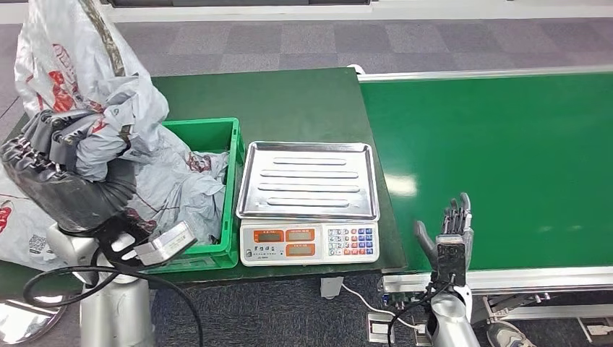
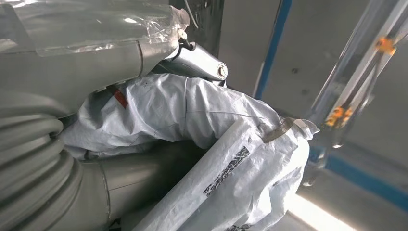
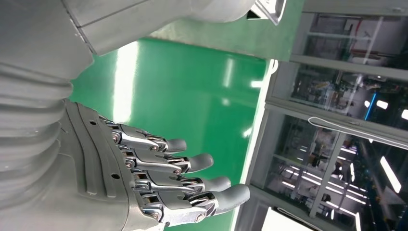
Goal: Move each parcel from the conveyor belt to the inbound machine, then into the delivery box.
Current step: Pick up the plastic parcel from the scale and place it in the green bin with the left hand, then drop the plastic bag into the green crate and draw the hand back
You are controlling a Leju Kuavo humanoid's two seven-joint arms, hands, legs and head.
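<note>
Left hand (image 1: 54, 141) is gripping a grey parcel (image 1: 79, 69) above the green crate (image 1: 233, 188), beside the scale (image 1: 309, 202); right hand (image 1: 449, 230) is hovering open.

Silver tubular arms; left hand (image 1: 54, 141) and right hand (image 1: 452, 231) have dark segmented metal fingers, grey ribbed wrist covers, rubbery grey fingertips (image 3: 235, 195); black cables loop near left forearm.

You have a dark green surface (image 1: 289, 101) carrying two things along its near edge: a green crate (image 1: 233, 188) toward the left, holding crumpled grey parcels (image 1: 184, 191), and just beside it a scale (image 1: 309, 206) with a steel tray. At the surface's right edge runs the bright green conveyor belt (image 1: 506, 159).
</note>
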